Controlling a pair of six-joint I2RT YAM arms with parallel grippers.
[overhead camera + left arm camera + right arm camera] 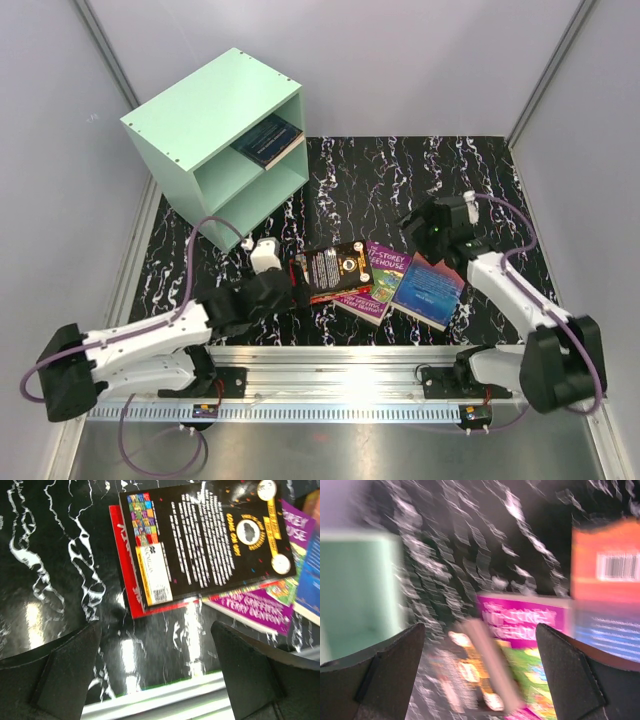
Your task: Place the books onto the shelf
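Top external: you are hovering the left end effector (290, 274) and right end effector (415, 225) wide, empty; gripping the black book (333, 268) for the shelf (215, 130) likely comes next.

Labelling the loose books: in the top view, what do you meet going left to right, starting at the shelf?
Shelf, left hand, black book, purple book, blue book. The red book lies under the black one, so it is left out.
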